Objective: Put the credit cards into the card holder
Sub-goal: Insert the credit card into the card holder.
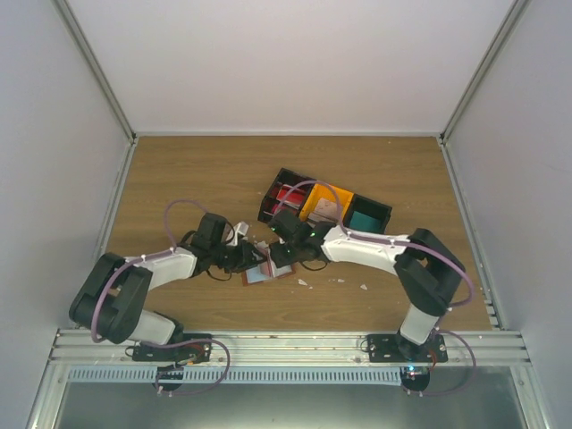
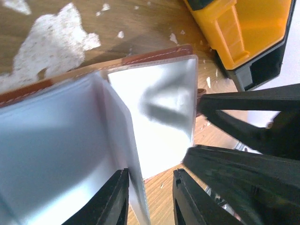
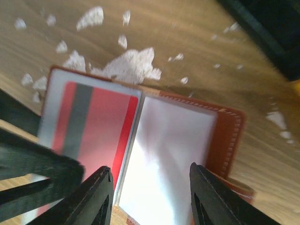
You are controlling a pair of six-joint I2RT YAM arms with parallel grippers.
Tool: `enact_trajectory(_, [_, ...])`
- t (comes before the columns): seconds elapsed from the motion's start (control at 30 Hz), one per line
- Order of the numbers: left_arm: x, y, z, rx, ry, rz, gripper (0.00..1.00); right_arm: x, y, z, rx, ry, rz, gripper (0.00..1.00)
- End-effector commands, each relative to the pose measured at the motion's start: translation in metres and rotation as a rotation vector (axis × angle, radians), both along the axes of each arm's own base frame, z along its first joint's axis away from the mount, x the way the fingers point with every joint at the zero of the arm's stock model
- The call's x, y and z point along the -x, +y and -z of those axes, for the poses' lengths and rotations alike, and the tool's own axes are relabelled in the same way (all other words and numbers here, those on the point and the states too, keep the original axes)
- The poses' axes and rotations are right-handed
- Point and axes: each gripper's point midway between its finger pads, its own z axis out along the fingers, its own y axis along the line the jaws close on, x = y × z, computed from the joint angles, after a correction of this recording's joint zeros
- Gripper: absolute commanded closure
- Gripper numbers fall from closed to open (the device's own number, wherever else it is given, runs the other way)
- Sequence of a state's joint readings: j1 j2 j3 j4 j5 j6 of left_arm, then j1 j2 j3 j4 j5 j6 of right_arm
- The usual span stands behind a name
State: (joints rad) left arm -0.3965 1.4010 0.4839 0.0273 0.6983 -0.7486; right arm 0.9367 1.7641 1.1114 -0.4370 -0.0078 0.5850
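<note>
Card holder (image 1: 264,274) is lying open on the counter (image 1: 179,179), near the middle and just on the near-left side of the bin tray (image 2: 234,33), with both arms reaching in over it from either side. Its reddish-brown leather is facing down and its pale pockets are facing up.

A red card (image 3: 101,124) with a dark stripe is sitting in the raised middle leaf, showing through the clear sleeve. The right-hand pocket is looking pale and blurred, and I cannot tell whether anything is inside it.

The left fingers (image 2: 115,201) are standing parted around one thin pocket leaf. The leaf is running down between them and leaning against one finger, while bare wood is showing in the gap beside the other, so they are not clamping it.

The right fingers (image 3: 208,197) are also spread and grasping nothing. They are hovering over the right-hand pocket, one at the fold and one by the stitched leather edge.

White scraps (image 2: 51,37) are lying scattered on the wood just beyond the holder's far edge.
</note>
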Motion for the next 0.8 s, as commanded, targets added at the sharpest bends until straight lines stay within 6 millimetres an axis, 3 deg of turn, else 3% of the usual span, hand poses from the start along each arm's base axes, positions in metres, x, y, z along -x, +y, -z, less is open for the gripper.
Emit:
enact_trajectory(0.0, [-0.016, -0.020, -0.022, 0.064, -0.088, 0.057, 0.69, -0.017, -0.017, -0.034, -0.041, -0.108, 0.138, 0.53])
enact_trajectory(0.17, [-0.020, -0.035, -0.025, 0.074, -0.084, 0.097, 0.63, -0.023, -0.045, -0.055, -0.086, -0.159, 0.240, 0.51])
enact_trajectory(0.27, [-0.026, -0.045, -0.026, 0.058, -0.086, 0.116, 0.60, -0.025, -0.057, -0.058, -0.110, -0.162, 0.269, 0.49])
enact_trajectory(0.53, [-0.030, -0.045, 0.013, -0.098, 0.005, 0.102, 0.59, -0.022, -0.078, -0.048, -0.127, -0.138, 0.302, 0.47])
enact_trajectory(0.77, [-0.029, -0.046, 0.028, -0.164, 0.028, 0.120, 0.60, -0.032, -0.091, -0.066, -0.151, -0.181, 0.297, 0.46])
